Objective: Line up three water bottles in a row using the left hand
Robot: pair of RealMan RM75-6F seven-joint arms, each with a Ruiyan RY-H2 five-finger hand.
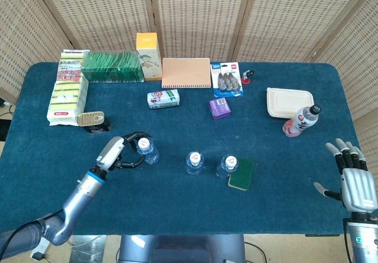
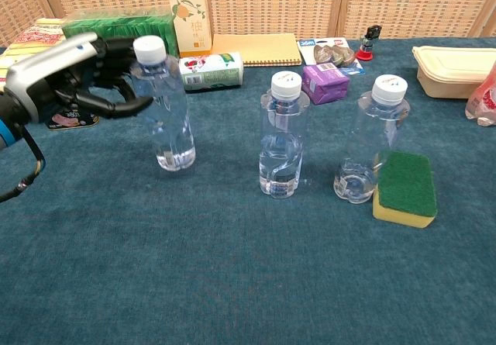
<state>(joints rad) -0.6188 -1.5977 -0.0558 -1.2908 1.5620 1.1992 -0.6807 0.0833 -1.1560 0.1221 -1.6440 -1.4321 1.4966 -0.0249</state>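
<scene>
**Left hand at the leftmost bottle, row nearly formed**

Head view: the left hand (image 1: 121, 152) sits at the left bottle (image 1: 147, 149), fingers curved round its cap end. Whether they actually press on it I cannot tell from here. The middle bottle (image 1: 194, 162) and right bottle (image 1: 227, 165) stand further right on the blue table (image 1: 177, 210), the right one touching a green sponge (image 1: 241, 174). The left bottle looks slightly further back than the other two, so the row is probably not quite straight. The right hand (image 1: 351, 177) rests at the table's right edge, fingers spread, holding nothing.

Chest view: the left hand (image 2: 66, 77) has dark fingers (image 2: 124, 106) hooked beside the left bottle (image 2: 165, 108) near its shoulder. Contact is unclear. All three bottles are capped; the middle and right ones stand upright. Each holds only a little water at the bottom, so they are light and top-heavy: a sideways nudge high up could tip a standing bottle or skid it out of line. The middle bottle (image 2: 281, 136) stands well apart. The right bottle (image 2: 370, 139) leans on nothing but touches the sponge (image 2: 404, 188)
</scene>
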